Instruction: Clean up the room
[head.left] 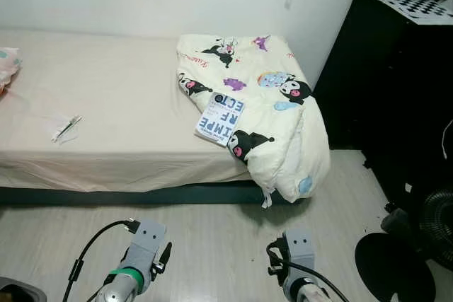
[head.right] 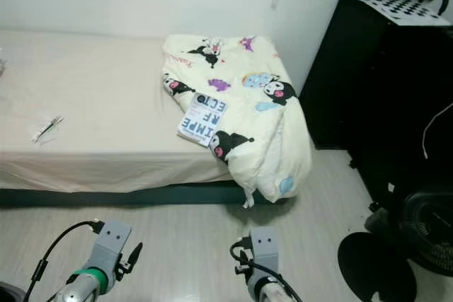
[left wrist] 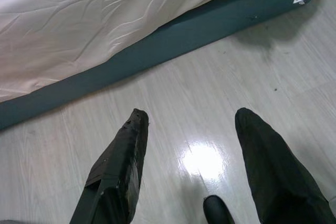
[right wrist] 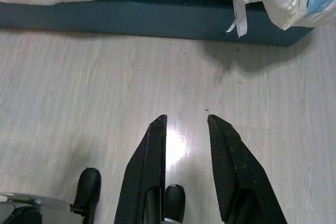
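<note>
Head cameras look down on a low bed [head.left: 106, 104] against a white wall; cream sheet, lightly creased, draped over a dark teal base [left wrist: 157, 45] that runs along pale wood-grain floor [right wrist: 79, 77], glossy enough to reflect a ceiling light.

Bunched at the bed's right end: a soft cream comforter [head.left: 272, 114] printed with cartoon characters in black, purple and blue; one corner spills over the bed edge and hangs toward the floor; a white care label [right wrist: 239, 3] dangles from its hem in front of the base.

A flat rectangular book [head.left: 220, 118], white cover with large blue block letters, lies tilted on the comforter's left fold, near the bed's front edge.

On the bare sheet, well to the left of the book: a small crinkled clear wrapper [head.left: 65, 128] with a thin dark object inside; contents too small to identify.

At the far left edge, a bit of pink-patterned fabric [head.left: 7, 65].

Right of the bed: tall black cabinet [head.left: 396, 90] with a checkerboard sheet [head.left: 414, 1] on top; a black fan [head.left: 417, 245] with round base stands on the floor beside it.

Left gripper [left wrist: 191, 135] low over the floor in front of the bed, fingers spread wide, holding nothing; right gripper [right wrist: 186, 140] likewise over the floor below the hanging comforter corner, fingers parted with a narrower gap, nothing between them.
</note>
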{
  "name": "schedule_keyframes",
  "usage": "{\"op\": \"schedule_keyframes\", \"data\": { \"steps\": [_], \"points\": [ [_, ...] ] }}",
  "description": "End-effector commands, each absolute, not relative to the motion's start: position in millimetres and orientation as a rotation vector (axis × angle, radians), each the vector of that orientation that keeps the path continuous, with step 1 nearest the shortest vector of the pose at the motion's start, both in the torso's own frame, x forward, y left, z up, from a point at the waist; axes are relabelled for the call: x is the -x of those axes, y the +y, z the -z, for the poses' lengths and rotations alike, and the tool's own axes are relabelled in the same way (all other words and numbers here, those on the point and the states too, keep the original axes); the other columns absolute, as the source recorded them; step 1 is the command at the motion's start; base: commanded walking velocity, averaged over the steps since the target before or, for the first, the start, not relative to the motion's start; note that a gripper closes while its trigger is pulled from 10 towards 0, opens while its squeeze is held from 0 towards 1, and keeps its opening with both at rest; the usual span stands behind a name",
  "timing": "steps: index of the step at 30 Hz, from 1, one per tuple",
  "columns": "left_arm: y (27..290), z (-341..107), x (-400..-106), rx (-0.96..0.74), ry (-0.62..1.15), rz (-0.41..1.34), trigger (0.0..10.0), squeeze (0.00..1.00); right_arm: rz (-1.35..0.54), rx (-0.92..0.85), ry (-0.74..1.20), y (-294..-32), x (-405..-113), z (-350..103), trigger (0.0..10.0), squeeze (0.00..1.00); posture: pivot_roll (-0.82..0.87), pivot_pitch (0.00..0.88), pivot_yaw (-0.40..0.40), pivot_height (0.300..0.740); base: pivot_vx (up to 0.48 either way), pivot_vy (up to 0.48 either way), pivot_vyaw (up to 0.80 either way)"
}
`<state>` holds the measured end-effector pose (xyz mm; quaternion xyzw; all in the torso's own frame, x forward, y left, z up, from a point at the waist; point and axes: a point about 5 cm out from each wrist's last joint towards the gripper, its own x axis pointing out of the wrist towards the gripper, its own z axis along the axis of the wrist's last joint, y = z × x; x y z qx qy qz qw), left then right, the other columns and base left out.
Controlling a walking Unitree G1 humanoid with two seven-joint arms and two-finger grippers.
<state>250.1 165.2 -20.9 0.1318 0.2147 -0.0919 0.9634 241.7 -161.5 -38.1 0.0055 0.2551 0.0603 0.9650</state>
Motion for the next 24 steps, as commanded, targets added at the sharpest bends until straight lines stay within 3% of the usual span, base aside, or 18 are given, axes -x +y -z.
{"op": "schedule_keyframes", "data": {
  "steps": [1,7,13,18,24],
  "points": [
    [165,26,-244,-0.27,0.453,0.182,10.0,0.0,-0.116,-0.019,0.528,-162,-237,41,10.0,0.0,0.0,0.034,0.008,0.74,0.0,0.0,0.0],
    [167,19,-250,-0.24,0.421,0.129,10.0,0.0,-0.123,-0.034,0.486,-162,-241,36,10.0,0.0,-0.01,0.036,0.009,0.74,0.0,0.0,0.0],
    [167,-26,-265,-0.207,0.213,0.097,10.0,0.0,-0.127,-0.085,0.285,-159,-260,6,10.0,0.0,-0.01,0.046,0.01,0.74,0.0,0.0,0.0],
    [167,-55,-255,-0.208,0.098,0.155,10.0,0.0,-0.082,-0.09,0.171,-167,-265,-16,10.0,0.0,-0.01,0.05,0.009,0.74,0.0,0.0,0.0],
    [170,-61,-245,-0.19,0.087,0.156,10.0,0.0,-0.07,-0.043,0.119,-173,-261,-26,10.0,0.0,0.0,0.054,0.009,0.74,0.0,0.0,0.0]
  ]
}}
